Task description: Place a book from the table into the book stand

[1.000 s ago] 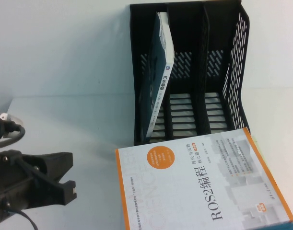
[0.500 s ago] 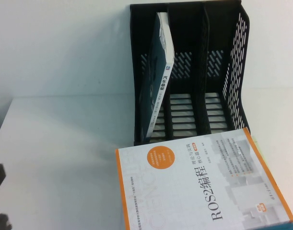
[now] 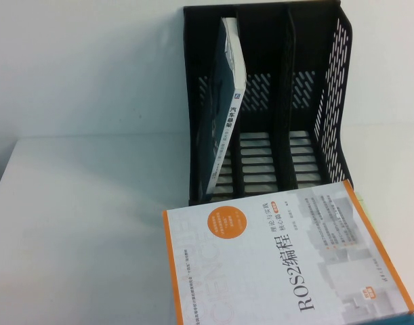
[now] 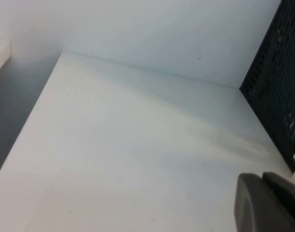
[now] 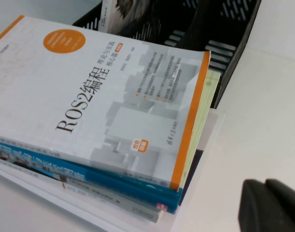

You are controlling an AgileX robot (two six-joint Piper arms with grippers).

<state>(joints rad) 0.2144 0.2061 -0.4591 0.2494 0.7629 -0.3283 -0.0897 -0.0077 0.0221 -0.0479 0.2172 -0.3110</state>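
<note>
White table (image 3: 85,223); book (image 3: 223,108) in book stand (image 3: 315,88); left gripper (image 4: 268,203), right gripper (image 5: 270,205) parked.

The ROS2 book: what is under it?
The right wrist view shows the ROS2 book topping a stack: a blue-edged book below, more beneath it, covers hidden. The left gripper and right gripper show only at picture corners.

From my high camera neither arm shows. Each wrist camera catches only a dark corner of its own gripper, the left gripper (image 4: 268,203) and right gripper (image 5: 273,205), cut by the frame edge. The ROS2 book (image 3: 281,264) runs off the bottom edge.
</note>
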